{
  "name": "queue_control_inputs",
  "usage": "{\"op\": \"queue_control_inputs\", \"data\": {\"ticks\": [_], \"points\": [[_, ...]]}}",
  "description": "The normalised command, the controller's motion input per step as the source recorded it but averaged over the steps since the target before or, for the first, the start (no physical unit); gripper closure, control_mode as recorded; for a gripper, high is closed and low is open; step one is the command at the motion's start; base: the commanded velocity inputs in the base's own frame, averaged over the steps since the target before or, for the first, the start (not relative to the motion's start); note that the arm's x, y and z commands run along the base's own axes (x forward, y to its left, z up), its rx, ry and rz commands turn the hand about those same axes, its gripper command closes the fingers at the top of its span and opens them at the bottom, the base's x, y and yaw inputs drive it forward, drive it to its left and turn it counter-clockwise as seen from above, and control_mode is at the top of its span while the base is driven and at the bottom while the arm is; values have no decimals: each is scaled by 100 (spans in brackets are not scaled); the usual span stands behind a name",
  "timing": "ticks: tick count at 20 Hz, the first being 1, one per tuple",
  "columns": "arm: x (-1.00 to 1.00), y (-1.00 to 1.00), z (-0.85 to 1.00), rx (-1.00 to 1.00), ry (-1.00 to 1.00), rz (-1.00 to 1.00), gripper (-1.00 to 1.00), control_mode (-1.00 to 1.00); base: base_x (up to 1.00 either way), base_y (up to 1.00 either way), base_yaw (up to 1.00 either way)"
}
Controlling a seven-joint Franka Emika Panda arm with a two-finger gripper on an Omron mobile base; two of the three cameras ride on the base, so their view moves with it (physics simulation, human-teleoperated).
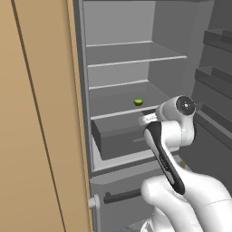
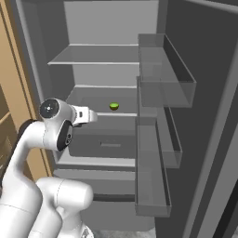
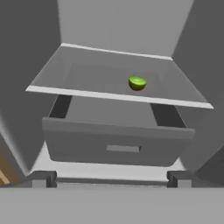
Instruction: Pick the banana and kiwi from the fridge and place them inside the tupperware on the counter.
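Kiwi (image 3: pixel 137 82) is my target: it sits on the lowest glass shelf (image 3: pixel 87 83) of the open fridge (image 1: pixel 118 27), toward that shelf's front edge and right of its middle as my hand camera frames it, directly above the dark drawer (image 3: pixel 118 142). I see no banana on the shelves near it. My gripper (image 3: pixel 111 178) hangs in front of the shelf, about level with its front lip and well short of the kiwi; its two dark fingertips (image 3: pixel 43 178) stand far apart at the bottom of the hand camera, so the jaws are wide and hold nothing. To do the reach well, I judge I should lift the hand above the shelf's front lip before going in, since a straight push from here would meet the shelf edge or the drawer face. Then I'd centre the kiwi between the tips, come down until they straddle it, and close gently, because a small round fruit may roll back on the shelf if one tip touches first.
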Motion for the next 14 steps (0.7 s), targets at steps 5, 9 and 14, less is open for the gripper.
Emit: {"op": "queue_control_inputs", "data": {"ticks": [5,9,14], "points": [[17,-13,0,9,2,0,-100,-100,0,0,0],[6,-23,0,3,0,0,-100,-100,0,0,0],[13,-19,-1,0,0,-2,-100,-100,0,0,0]]}}
